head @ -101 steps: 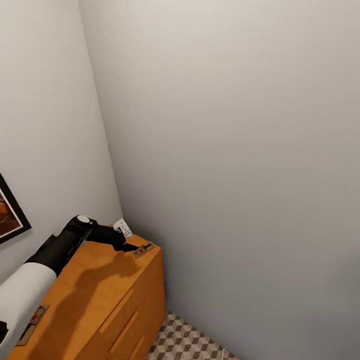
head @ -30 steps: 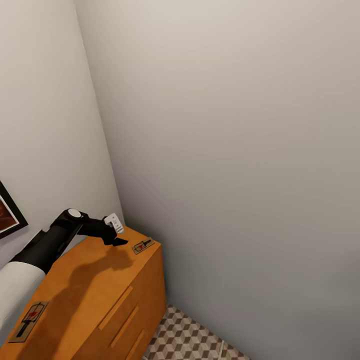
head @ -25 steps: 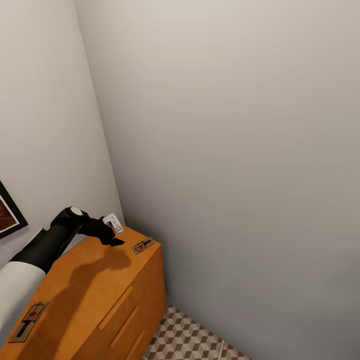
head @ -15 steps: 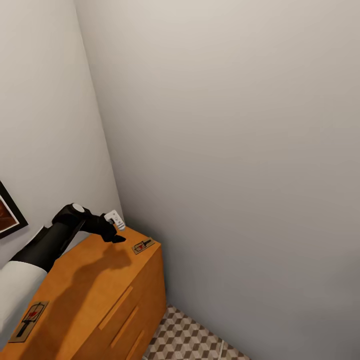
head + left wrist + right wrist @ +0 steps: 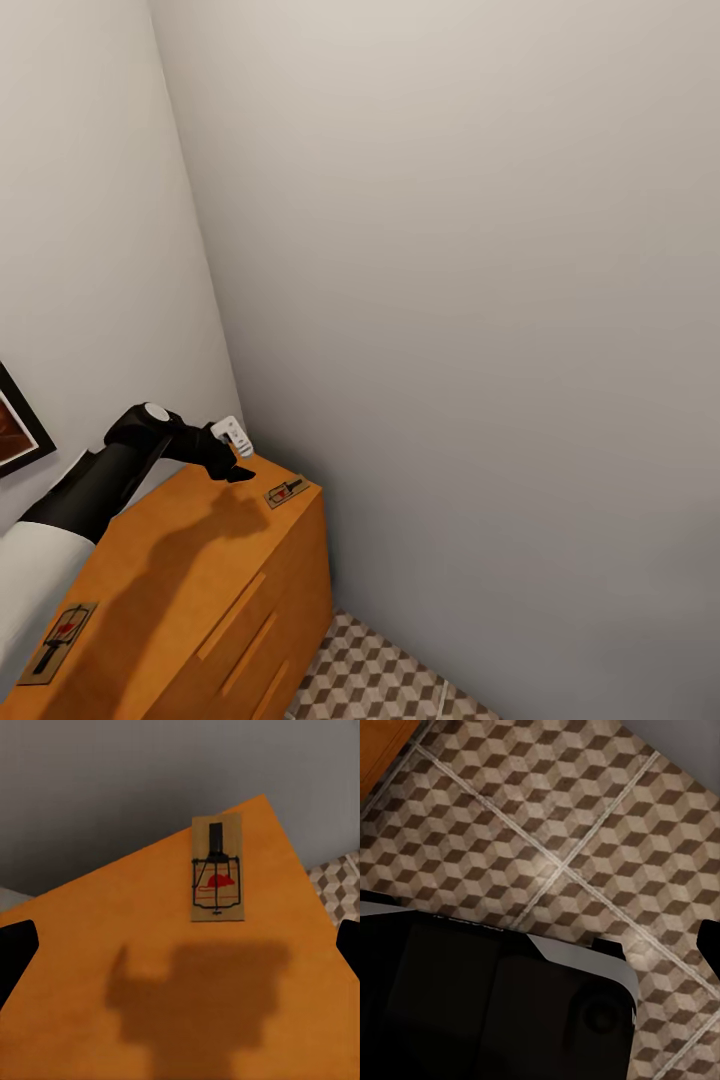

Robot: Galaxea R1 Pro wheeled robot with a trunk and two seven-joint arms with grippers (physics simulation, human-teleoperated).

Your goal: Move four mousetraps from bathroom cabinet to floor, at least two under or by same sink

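Hovering above the far corner of the cabinet (image 5: 200,590), the left tool (image 5: 238,474) is sitting with its fingers spread wide; in the left wrist view the two dark fingertips (image 5: 15,956) are showing at opposite edges with nothing between them. One mousetrap (image 5: 217,870) is lying flat on the cabinet top just beyond the left tool, close to the corner nearest the wall (image 5: 480,250). A second mousetrap (image 5: 58,638) is resting at the opposite, near end of the same top. The other two are not identifiable here.

Right tool (image 5: 667,945): one dark fingertip at each side of the wrist picture, apart, nothing held, pointing down at the bathroom floor (image 5: 547,802).

Risks, as judged:
- The trap is lying right by the corner edge. A descent that pushes it sideways could be sliding it off onto the floor or into the gap by the wall.
- The board is thin and flat, so the fingers may be closing above it, or scraping the cabinet top.

Materials: cabinet is smooth orange-brown wood with bar handles on its drawers; trap is a tan rectangular board with dark wire and a red spot; floor is cube-patterned tile with pale grout.
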